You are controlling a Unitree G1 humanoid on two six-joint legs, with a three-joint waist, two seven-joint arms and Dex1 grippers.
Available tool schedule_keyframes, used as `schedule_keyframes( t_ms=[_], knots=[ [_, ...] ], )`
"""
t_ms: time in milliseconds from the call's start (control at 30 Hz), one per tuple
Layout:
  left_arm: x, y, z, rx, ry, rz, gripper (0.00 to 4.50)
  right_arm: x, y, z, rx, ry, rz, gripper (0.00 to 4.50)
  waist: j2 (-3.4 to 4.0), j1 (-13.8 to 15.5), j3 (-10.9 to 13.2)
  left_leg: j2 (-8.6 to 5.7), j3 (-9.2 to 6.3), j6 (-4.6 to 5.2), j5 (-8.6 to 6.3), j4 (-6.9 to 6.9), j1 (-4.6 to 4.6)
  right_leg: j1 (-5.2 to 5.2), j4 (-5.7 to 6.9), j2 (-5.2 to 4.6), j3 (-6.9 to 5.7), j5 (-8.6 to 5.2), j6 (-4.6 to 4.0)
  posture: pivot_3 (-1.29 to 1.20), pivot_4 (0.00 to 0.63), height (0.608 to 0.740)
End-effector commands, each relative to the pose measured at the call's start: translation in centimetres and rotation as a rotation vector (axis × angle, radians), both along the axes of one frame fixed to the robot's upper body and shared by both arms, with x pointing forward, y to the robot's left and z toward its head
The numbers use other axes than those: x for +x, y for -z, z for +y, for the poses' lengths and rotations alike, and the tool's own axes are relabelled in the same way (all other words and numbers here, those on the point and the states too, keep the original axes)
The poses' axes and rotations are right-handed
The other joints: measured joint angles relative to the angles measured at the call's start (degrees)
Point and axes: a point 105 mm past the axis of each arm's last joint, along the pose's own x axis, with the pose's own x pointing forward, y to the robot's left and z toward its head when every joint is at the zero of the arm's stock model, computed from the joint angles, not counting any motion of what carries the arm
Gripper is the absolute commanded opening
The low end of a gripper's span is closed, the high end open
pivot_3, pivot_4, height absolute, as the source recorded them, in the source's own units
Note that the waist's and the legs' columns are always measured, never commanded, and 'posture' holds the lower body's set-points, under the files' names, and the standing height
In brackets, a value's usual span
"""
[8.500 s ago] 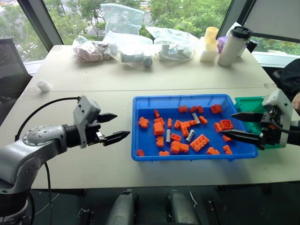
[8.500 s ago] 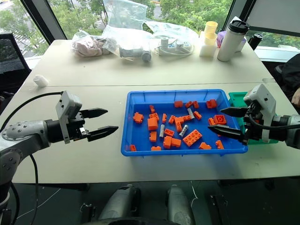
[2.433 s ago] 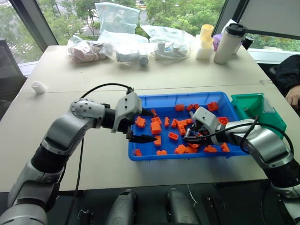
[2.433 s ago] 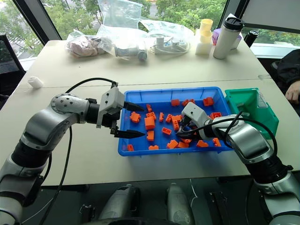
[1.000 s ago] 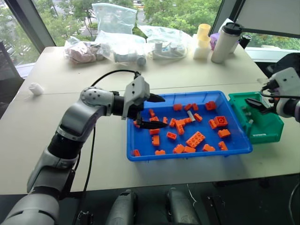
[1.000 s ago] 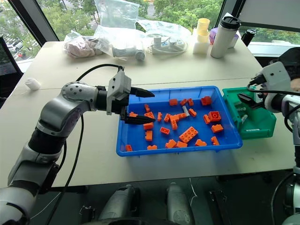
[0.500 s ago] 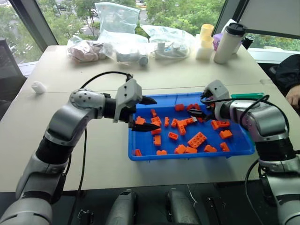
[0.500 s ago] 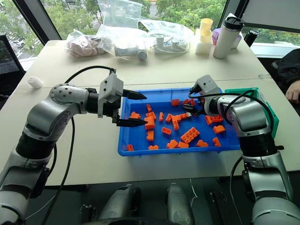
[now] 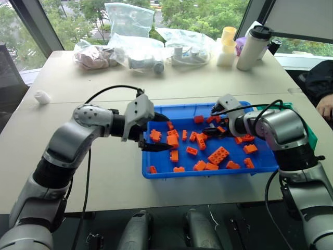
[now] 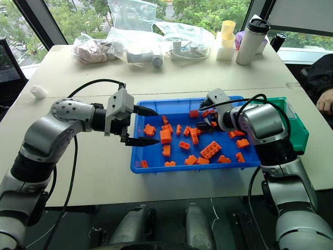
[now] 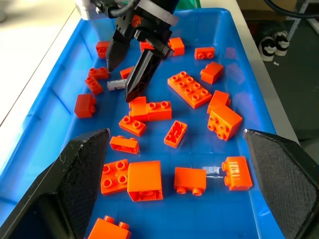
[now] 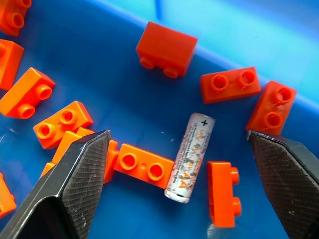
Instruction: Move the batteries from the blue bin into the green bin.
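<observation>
Silver battery (image 12: 190,156) lies between the open right hand's (image 12: 182,191) fingers.

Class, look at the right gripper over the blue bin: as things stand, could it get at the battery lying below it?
Probably yes. The right gripper hangs open over the battery, nothing covering it. Orange bricks crowd both sides, so a finger may nudge one.

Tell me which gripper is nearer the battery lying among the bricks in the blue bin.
Right. The right gripper hangs open directly over the battery; the left gripper sits at the blue bin's opposite end.
</observation>
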Motion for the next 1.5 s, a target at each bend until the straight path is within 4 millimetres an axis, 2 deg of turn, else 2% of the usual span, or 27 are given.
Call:
schedule_keyframes(
  t_ms=[33,167,267,500,833,933,1033,1100,1167,1267,1333,1500],
  knots=[
    [-0.2,-0.7,-0.3,-0.009,0.011,-0.051,4.5,0.2,-0.5,0.2,0.007,0.002,-0.011,4.48,0.0,0.0,0.0,0.0,0.0,0.0,0.0,0.0,0.0,0.0,0.0,0.0,0.0,0.0,0.0,0.0,0.15,0.74],
    [-0.1,-0.7,-0.5,-0.012,0.005,-0.057,4.5,0.3,0.3,0.5,0.009,0.006,0.009,4.48,0.0,-0.1,0.0,0.0,0.0,0.0,0.0,0.0,0.0,0.0,0.0,0.0,0.0,0.0,0.0,0.0,0.15,0.74],
    [0.0,-0.5,-0.6,-0.01,0.002,-0.061,4.5,0.8,1.0,0.2,0.007,0.033,0.018,3.66,-0.01,-0.1,0.0,0.01,0.0,0.0,0.0,0.0,0.01,0.0,0.01,0.01,0.0,0.0,0.0,0.0,0.15,0.74],
    [0.0,-0.4,-0.6,-0.009,0.001,-0.063,4.5,0.9,1.0,0.4,0.009,0.029,0.011,0.05,-0.01,-0.1,0.0,0.01,0.0,0.0,0.0,0.0,0.02,0.0,0.03,0.01,0.0,0.0,0.0,0.0,0.15,0.74],
    [0.1,-0.4,-0.6,-0.009,0.006,-0.058,4.5,0.9,-1.6,0.7,0.034,0.019,-0.07,0.02,0.0,-0.1,0.0,0.01,0.0,0.0,0.0,0.0,0.01,0.0,0.03,0.01,0.0,0.0,0.0,0.0,0.15,0.74],
    [-0.1,-0.5,-0.8,-0.009,0.028,-0.059,4.5,0.4,-5.1,0.0,0.098,0.016,-0.158,0.02,0.02,-0.1,0.0,0.01,0.0,0.0,0.0,0.0,0.01,-0.01,0.03,0.01,0.0,0.0,0.0,0.0,0.15,0.74],
    [0.3,-1.8,-1.5,-0.074,0.042,-0.076,4.5,-0.3,-9.1,-2.6,0.163,0.088,-0.271,0.02,0.02,0.5,0.0,-0.01,-0.02,0.0,0.0,0.0,-0.04,-0.03,0.02,-0.03,-0.02,0.0,0.0,0.0,0.15,0.74],
    [1.1,-3.1,-2.4,-0.16,0.036,-0.089,4.5,-0.9,-11.3,-6.1,0.157,0.206,-0.36,0.02,0.02,1.0,0.0,-0.07,-0.04,0.0,0.0,0.02,-0.06,-0.02,0.01,-0.1,-0.06,0.0,0.0,0.0,0.15,0.74],
    [1.5,-3.5,-3.3,-0.196,0.047,-0.093,4.5,-1.8,-12.3,-9.3,0.107,0.306,-0.411,0.02,0.0,1.5,0.0,-0.09,-0.02,0.01,-0.01,0.04,-0.07,0.02,-0.06,-0.12,-0.08,0.0,0.0,0.0,0.15,0.74],
    [1.6,-3.5,-4.8,-0.211,0.098,-0.096,4.5,-3.5,-12.5,-13.0,0.06,0.417,-0.423,0.02,0.0,1.4,0.0,-0.07,-0.02,0.02,-0.01,-0.01,-0.07,0.05,-0.18,-0.09,-0.08,0.0,0.0,0.0,0.15,0.74],
    [1.7,-3.7,-5.9,-0.231,0.133,-0.096,4.5,-4.5,-12.1,-14.7,0.027,0.467,-0.415,0.02,0.0,1.4,0.0,-0.07,-0.02,0.01,-0.01,-0.03,-0.07,0.05,-0.18,-0.08,-0.07,0.0,0.0,0.0,0.15,0.74],
    [2.4,-3.8,-7.4,-0.248,0.167,-0.095,4.5,-5.1,-10.9,-16.7,-0.021,0.527,-0.398,0.02,0.04,-0.1,0.0,-0.03,0.09,0.01,0.0,-0.03,0.02,0.05,-0.05,-0.03,0.03,0.0,0.0,0.0,0.15,0.74]
  ],
)
